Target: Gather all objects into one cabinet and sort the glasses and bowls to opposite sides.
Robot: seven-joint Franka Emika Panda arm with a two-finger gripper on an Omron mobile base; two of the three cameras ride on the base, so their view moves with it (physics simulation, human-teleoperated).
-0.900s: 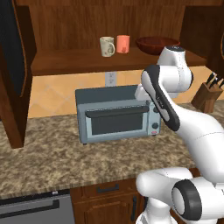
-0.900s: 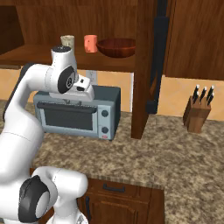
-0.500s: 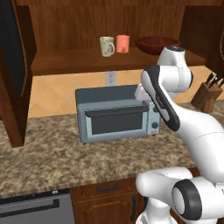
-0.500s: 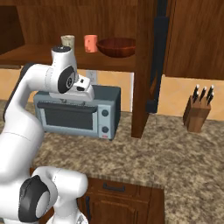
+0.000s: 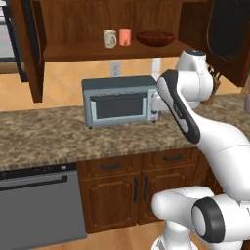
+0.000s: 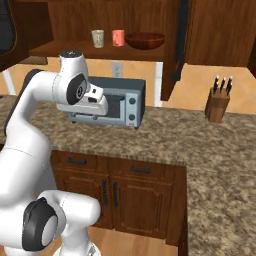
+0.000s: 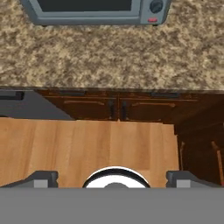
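gripper [image 7: 112,178]: your fingers stand wide apart at the bottom corners of the hand view, nothing between them, touching nothing. It looks down past the counter edge at the wood floor [image 7: 87,148].
below gripper: granite counter [image 7: 109,57], then dark base cabinet doors [image 7: 118,109]; dishwasher front [image 7: 26,109] to one side.
toaster oven [image 5: 119,101]: grey, on the counter, just beside your forearm in the left base view; its front edge shows at the top of the hand view.
cabinet [image 5: 97,49]: doors open, above the toaster oven.
mug [image 5: 110,38]: cream, on the cabinet shelf, handle side on. You see one.
tumbler [image 5: 125,37]: salmon-pink, just beside the mug, toward the bowl.
bowl [image 5: 156,38]: dark red-brown, same shelf, at the far end from the mug.
knife block [image 6: 217,104]: on the counter, well apart from the arm.
in the way: open cabinet door [image 6: 179,40] hangs between shelf and knife block.
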